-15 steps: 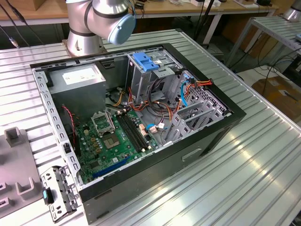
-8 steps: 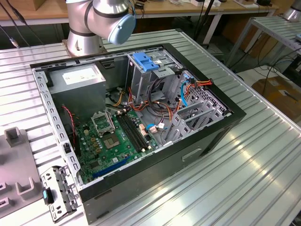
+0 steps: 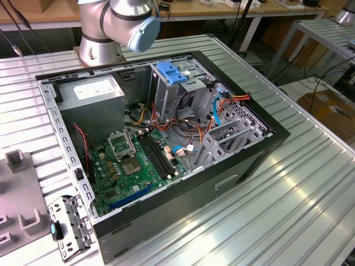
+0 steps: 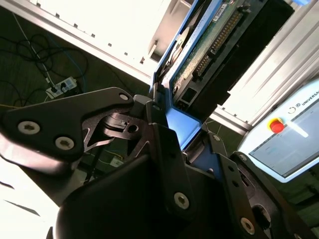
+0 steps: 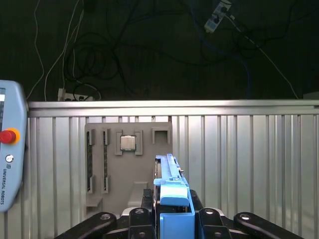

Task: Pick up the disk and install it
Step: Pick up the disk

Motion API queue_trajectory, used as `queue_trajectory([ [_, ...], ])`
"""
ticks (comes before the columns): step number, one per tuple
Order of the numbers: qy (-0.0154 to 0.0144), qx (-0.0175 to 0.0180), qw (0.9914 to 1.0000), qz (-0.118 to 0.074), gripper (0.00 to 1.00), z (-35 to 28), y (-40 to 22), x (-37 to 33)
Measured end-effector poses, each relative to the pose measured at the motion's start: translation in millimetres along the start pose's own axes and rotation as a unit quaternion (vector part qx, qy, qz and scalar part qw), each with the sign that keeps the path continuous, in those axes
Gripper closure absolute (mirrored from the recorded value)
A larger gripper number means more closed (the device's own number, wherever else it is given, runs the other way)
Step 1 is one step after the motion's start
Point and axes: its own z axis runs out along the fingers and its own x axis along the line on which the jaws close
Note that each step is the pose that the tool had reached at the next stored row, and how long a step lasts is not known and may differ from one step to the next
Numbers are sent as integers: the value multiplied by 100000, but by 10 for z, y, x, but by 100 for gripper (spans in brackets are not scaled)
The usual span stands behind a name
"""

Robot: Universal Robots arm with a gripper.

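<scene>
In both wrist views my gripper point(image 5: 172, 215) is shut on the disk point(image 5: 171, 185). The disk stands edge-on between the black fingers point(image 5: 142, 216), its blue plastic rail toward the first wrist camera. In the second wrist view the disk point(image 4: 212, 42) shows its green circuit-board underside and a blue rail, running away from the gripper point(image 4: 174, 127). It is held in the air above the ribbed metal table point(image 5: 249, 159). The exterior view shows the open computer case point(image 3: 252, 160) with its upright metal drive cage point(image 3: 166, 97), topped by a blue latch point(image 3: 173, 73).
Below the disk, a grey fixture tray point(image 5: 112, 169) holding a processor chip point(image 5: 128, 143) lies on the table. A control pendant point(image 5: 7, 154) with a red button sits beside it. The arm's base point(image 3: 102, 33) stands behind the case. Cables and a motherboard point(image 3: 138, 160) occupy the case floor.
</scene>
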Motion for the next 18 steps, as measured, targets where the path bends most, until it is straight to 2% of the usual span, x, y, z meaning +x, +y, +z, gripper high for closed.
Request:
queue_trajectory([
  [12,0,0,100000,-1,63,-2,-133,-2],
  [15,0,-1,100000,1,63,-4,-204,-3],
  [18,-1,-1,100000,2,63,-4,-242,-4],
])
